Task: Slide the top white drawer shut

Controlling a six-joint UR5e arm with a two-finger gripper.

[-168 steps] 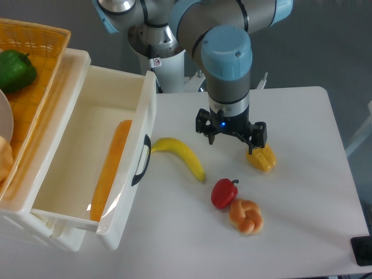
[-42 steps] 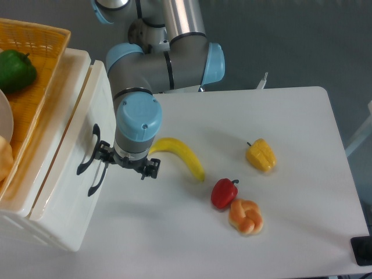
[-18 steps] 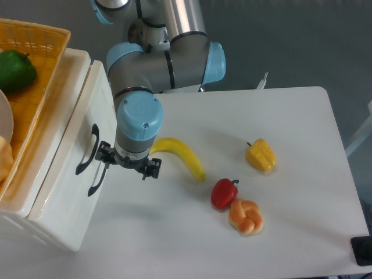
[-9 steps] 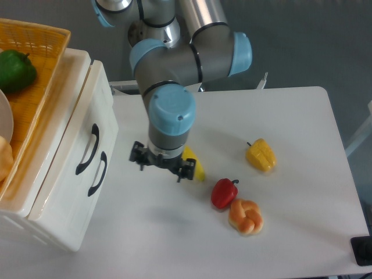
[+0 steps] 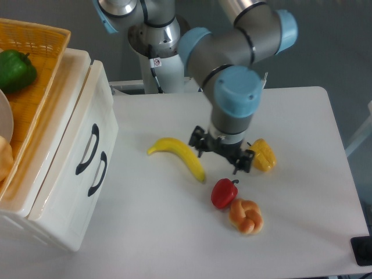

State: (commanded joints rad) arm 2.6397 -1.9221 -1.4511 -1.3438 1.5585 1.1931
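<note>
Camera view shows the top white drawer [image 5: 87, 125] flush with the lower drawer front [image 5: 81, 192], seemingly fully closed. Right of it, past the banana [image 5: 177, 154], the gripper [image 5: 221, 152] hovers empty, fingers spread.

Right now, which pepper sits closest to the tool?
The red pepper, just below the tool. The yellow pepper lies farther right; the green pepper is in the basket.
</note>
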